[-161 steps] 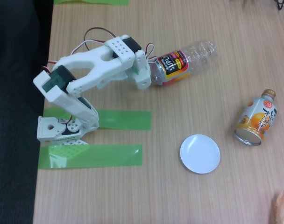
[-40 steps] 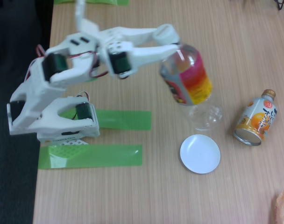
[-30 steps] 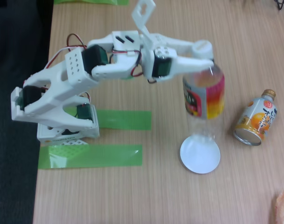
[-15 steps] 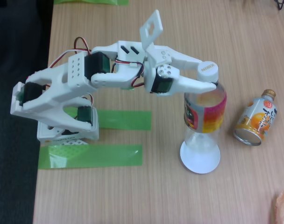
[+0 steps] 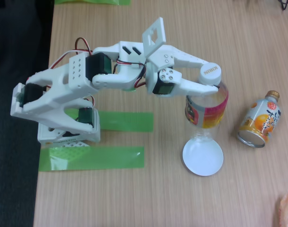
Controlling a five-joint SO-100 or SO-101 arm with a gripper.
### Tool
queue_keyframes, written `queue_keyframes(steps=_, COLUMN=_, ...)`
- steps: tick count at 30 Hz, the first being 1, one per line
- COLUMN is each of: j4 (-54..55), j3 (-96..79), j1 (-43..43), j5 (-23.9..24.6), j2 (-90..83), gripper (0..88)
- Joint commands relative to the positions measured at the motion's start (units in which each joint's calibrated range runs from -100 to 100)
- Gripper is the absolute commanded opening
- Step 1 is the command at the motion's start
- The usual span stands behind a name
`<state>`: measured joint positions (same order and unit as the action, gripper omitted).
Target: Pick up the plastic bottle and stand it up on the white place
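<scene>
Jaws (image 5: 211, 84) pinching the neck of the clear ribbed plastic bottle (image 5: 205, 112) with white screw cap and red/pink/yellow label, right of frame centre. A second ago the bottle hung tilted above the small round white plate (image 5: 202, 159); now its base hangs just past the plate's upper edge at lower centre-right, not yet over it, so I judge moving over the plate, lowering and release left. Long axis close to upright, cap toward the camera and slightly to the top of frame, base down; orange drink can with gold cap (image 5: 260, 120) lies well apart at right on the wooden worktop (image 5: 134, 198).
</scene>
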<state>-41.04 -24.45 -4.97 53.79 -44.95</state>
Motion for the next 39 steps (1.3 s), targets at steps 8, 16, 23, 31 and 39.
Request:
queue_keyframes(steps=8, j4=1.2, j3=1.0, j1=4.5, j5=0.1, j2=0.2, gripper=1.4)
queue_keyframes(steps=16, j4=6.8, j3=-4.6, j1=7.4, j5=-0.4, j2=0.2, gripper=1.3)
queue_keyframes(steps=23, j4=8.9, j3=-6.4, j1=6.8, j5=0.0, j2=0.2, gripper=1.3)
queue_keyframes(steps=31, j4=11.7, j3=-12.0, j1=6.8, j5=-0.3, j2=0.2, gripper=1.3)
queue_keyframes(steps=39, j4=14.9, j3=-14.2, j1=6.8, j5=-0.4, j2=0.2, gripper=1.3)
